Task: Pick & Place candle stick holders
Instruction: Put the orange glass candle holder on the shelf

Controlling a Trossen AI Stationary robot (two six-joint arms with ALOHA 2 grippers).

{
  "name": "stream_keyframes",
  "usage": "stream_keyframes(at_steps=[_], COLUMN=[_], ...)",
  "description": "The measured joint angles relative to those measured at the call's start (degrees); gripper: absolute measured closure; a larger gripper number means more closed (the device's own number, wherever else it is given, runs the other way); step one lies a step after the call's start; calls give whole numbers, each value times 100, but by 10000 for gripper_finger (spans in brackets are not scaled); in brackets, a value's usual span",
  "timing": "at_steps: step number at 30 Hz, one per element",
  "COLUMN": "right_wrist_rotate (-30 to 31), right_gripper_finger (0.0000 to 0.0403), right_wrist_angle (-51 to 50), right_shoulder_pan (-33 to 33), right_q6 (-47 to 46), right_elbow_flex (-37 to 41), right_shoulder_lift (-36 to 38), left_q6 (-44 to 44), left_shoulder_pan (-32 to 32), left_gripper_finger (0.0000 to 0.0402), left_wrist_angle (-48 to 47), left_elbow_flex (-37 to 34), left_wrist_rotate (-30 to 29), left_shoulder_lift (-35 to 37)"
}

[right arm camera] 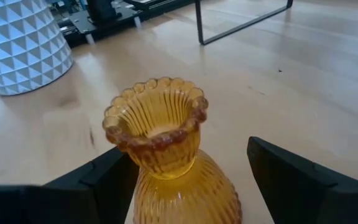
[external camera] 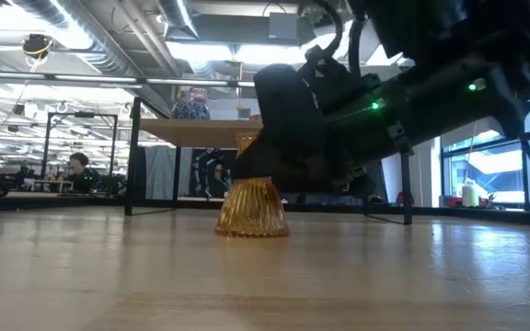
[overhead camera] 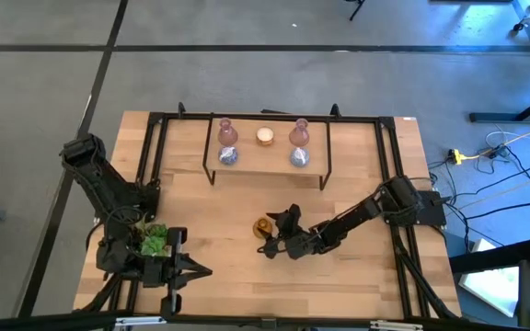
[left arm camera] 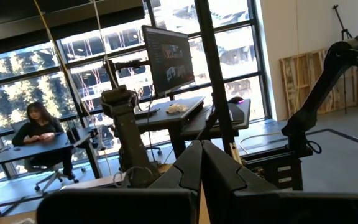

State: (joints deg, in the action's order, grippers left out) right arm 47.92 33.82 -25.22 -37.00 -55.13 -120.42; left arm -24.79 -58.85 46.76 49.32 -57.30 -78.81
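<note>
Amber ribbed glass, vase-shaped with a scalloped rim, is what I have between my right gripper's (right arm camera: 185, 180) fingers: the amber candle stick holder (overhead camera: 262, 225) stands upright on the pale wooden table (overhead camera: 357, 267), near the middle of the open front half. The right gripper's jaws stand apart, one dark finger (right arm camera: 98, 180) on either side of the holder's neck; from the wrist view one looks to be just against the glass and the other clear of it, though I cannot say for certain that either touches. In the low view the holder's flared base (external camera: 251, 210) sits flat on the wood with bare table all around it.

At the back, a low wooden shelf on a thin black wire frame (overhead camera: 267, 158) carries the other five: two pink vase-shaped holders (overhead camera: 227, 133) at the rear corners, a cream-white round holder (overhead camera: 265, 137) between them, and two silvery-blue round holders (overhead camera: 229, 155) toward the shelf's front edge. There is a clear strip of table between the shelf's legs and my right gripper.

My left gripper (overhead camera: 175, 268) waits at the front left corner with its fingers pressed together, beside a green succulent in a pale faceted pot (overhead camera: 154, 241). A black tube frame (overhead camera: 389, 165) borders the table's sides.
</note>
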Motion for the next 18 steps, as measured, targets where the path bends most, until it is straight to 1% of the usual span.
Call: stream_keyframes(at_steps=[6,12,18], right_wrist_rotate=[-10,193,0], right_gripper_finger=[108,108,108], right_wrist_angle=[-61,2,29], right_shoulder_pan=[60,76,203], right_q6=[51,236,253], right_elbow_flex=[0,0,0], right_shoulder_lift=[0,0,0], left_q6=[6,15,13], left_shoulder_pan=[0,0,0], left_gripper_finger=[400,400,400], left_wrist_angle=[-16,-26,-26], left_elbow_flex=[0,0,0], left_wrist_rotate=[0,-2,-2], left_shoulder_lift=[0,0,0])
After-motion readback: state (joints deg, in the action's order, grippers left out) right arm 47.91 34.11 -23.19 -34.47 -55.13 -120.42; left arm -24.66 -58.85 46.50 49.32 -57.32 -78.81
